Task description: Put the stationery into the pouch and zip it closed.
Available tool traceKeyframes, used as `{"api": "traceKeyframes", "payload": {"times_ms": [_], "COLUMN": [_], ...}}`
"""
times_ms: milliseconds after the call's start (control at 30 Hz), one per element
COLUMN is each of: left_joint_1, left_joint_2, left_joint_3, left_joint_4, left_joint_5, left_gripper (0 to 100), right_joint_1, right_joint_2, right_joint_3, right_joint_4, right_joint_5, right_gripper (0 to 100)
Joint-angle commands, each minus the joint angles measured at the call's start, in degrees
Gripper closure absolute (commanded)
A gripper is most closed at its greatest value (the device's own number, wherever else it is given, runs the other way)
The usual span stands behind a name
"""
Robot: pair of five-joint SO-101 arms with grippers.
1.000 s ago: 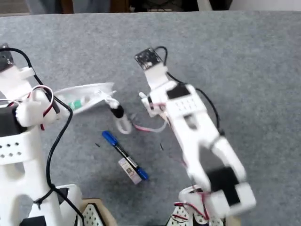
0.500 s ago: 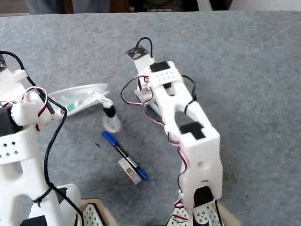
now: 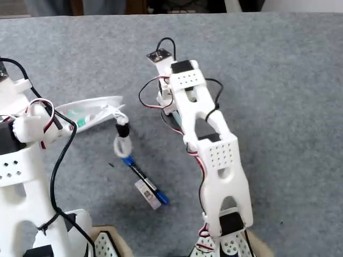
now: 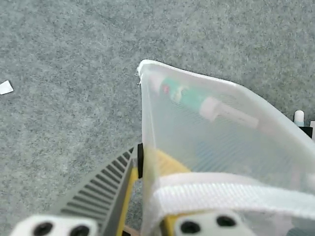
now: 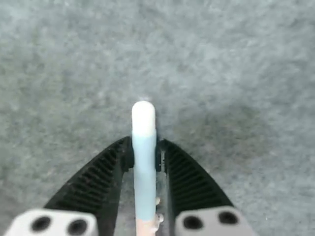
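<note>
Black ribbed fingers of the right gripper pinch a pale-blue stick above the grey table. The left gripper is clamped on the mesh pouch at its edge, with a green-and-white item inside. A blue pen lies on the table near the pouch.

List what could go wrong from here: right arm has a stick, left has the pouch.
1. The left gripper pinches the pouch at one edge only, so the soft mesh may fold when the right gripper pushes its pale blue stick in.
2. The stick juts past the fingertips, so a hit on the rim could twist it loose.
3. The zipper cord ends right at the blue pen; moving the pouch may drag it.
</note>
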Motion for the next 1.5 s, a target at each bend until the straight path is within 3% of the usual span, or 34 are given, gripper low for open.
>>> {"api": "traceKeyframes", "payload": {"times_ms": [0, 333, 500, 867, 1000, 1267, 1467], "left_joint_1": [-0.7, -0.7, 0.5, 18.0, 19.0, 13.8, 10.4], "left_joint_2": [-1.4, -1.4, -2.0, -9.6, -11.3, -11.3, -8.6], "left_joint_3": [-0.3, -0.2, -0.5, -3.3, -6.5, 5.8, 7.7], "left_joint_4": [-0.1, 0.0, 0.2, 0.2, 0.4, 0.3, 0.1], "left_joint_5": [0.4, 0.3, -1.1, -3.3, 0.5, 0.6, 0.4], "left_gripper": [97, 97, 97, 97, 97, 97, 97], "right_joint_1": [-0.5, -0.4, 1.5, 6.2, 6.7, 4.1, -10.5], "right_joint_2": [0.1, 0.1, -4.4, -25.1, -33.3, -54.4, -71.0], "right_joint_3": [-6.0, -25.8, -28.9, -28.9, -28.6, -11.1, 6.5], "right_joint_4": [3.7, 17.5, 17.7, 17.6, 17.7, 17.6, 16.5], "right_joint_5": [-0.7, -0.8, -0.8, -0.7, -0.8, -0.4, -0.3], "right_gripper": [98.8, 98.6, 98.6, 98.6, 98.6, 98.6, 98.6]}}
